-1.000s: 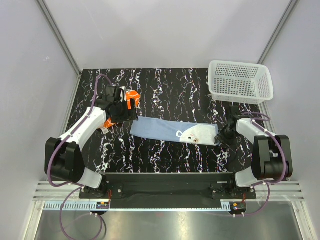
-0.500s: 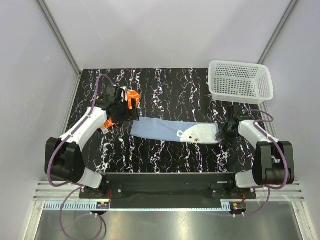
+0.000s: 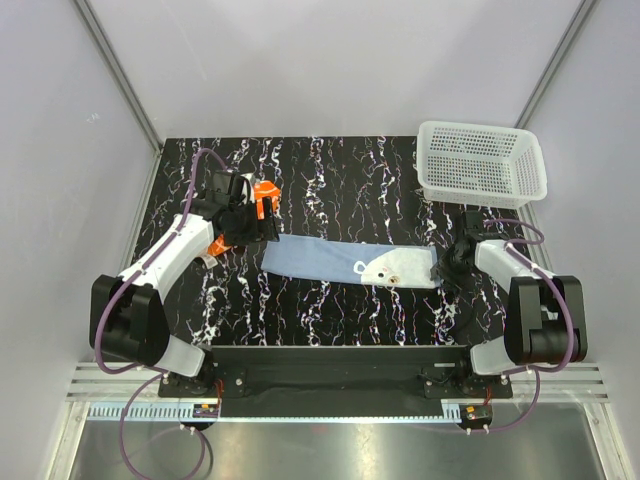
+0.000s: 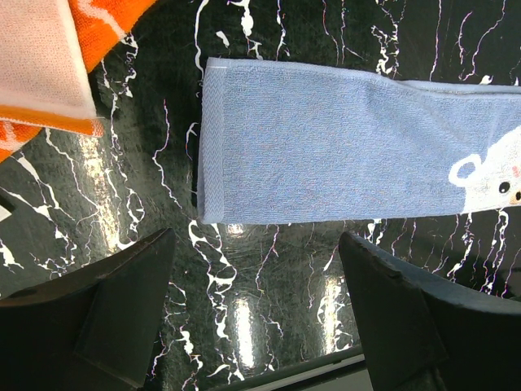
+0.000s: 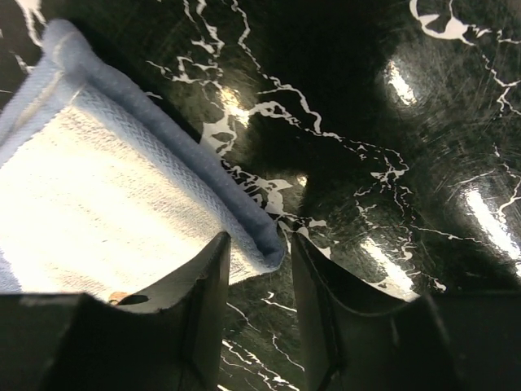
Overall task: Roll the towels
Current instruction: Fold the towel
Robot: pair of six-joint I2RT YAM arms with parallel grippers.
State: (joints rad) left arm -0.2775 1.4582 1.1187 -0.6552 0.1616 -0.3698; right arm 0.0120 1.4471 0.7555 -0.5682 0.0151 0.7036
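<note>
Two towels lie on the desk (image 3: pixel 340 170). The plain light blue towel (image 3: pixel 330 258), folded into a long strip with a white animal face near its right end, spans the middle towards the near edge. The orange towel (image 3: pixel 264 193), white-patterned, sits bunched near the left edge. The desk is glossy black with white veins, inside pale grey walls (image 3: pixel 330 70). A white mesh basket (image 3: pixel 483 186) fills the far right corner. The left gripper (image 4: pixel 256 244) gapes wide over the strip's left end, holding nothing. The right gripper (image 5: pixel 259 252) straddles its right corner, and I cannot tell if it pinches.
</note>
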